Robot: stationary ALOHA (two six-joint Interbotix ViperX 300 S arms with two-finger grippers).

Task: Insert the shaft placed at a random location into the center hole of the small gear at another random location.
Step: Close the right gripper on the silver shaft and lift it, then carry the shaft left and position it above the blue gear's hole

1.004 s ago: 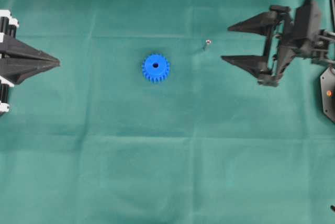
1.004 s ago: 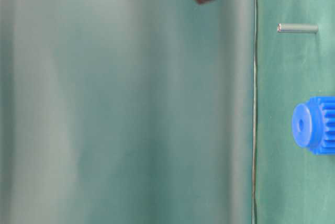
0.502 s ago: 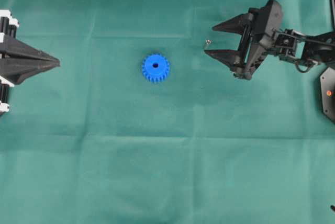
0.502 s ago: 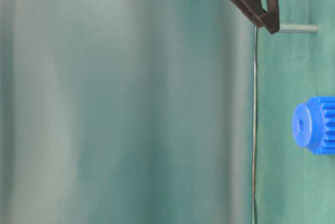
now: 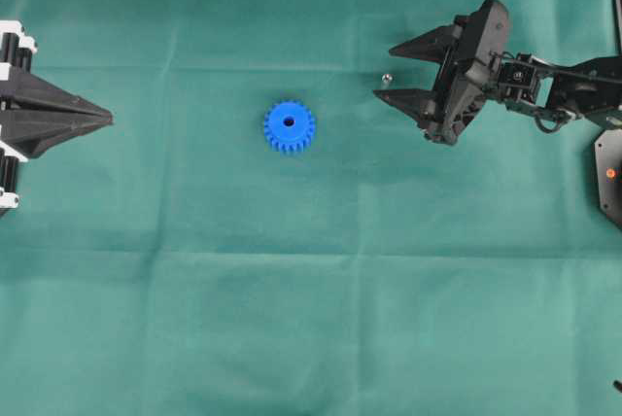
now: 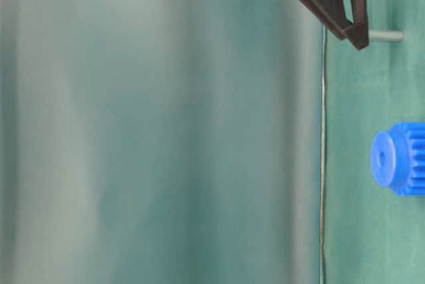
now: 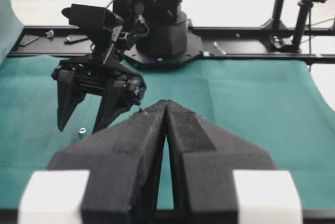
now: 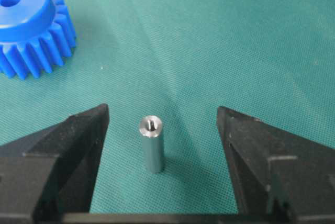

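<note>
From overhead, the small gear [image 5: 289,126] lies flat on the green cloth [image 5: 292,319], its center hole [image 5: 289,121] facing up; the shaft [image 5: 386,78] stands to the gear's right and slightly farther up the picture, between the tips of the right gripper [image 5: 386,73], whose jaws are spread wide around it without touching. The left gripper [image 5: 109,120], well to the gear's left, is pressed closed and holds nothing. At table level, the shaft [image 6: 386,36] stands upright on the cloth, apart from the gear [image 6: 397,158], the right gripper [image 6: 350,33] around its top. The left wrist view shows the closed left gripper [image 7: 165,103] and the shaft [image 7: 81,132] beyond. In the right wrist view, the shaft [image 8: 151,144] reads as stiff, smooth, probably slippery metal, light and easily toppled; a squeeze at mid-height should hold best.
</note>
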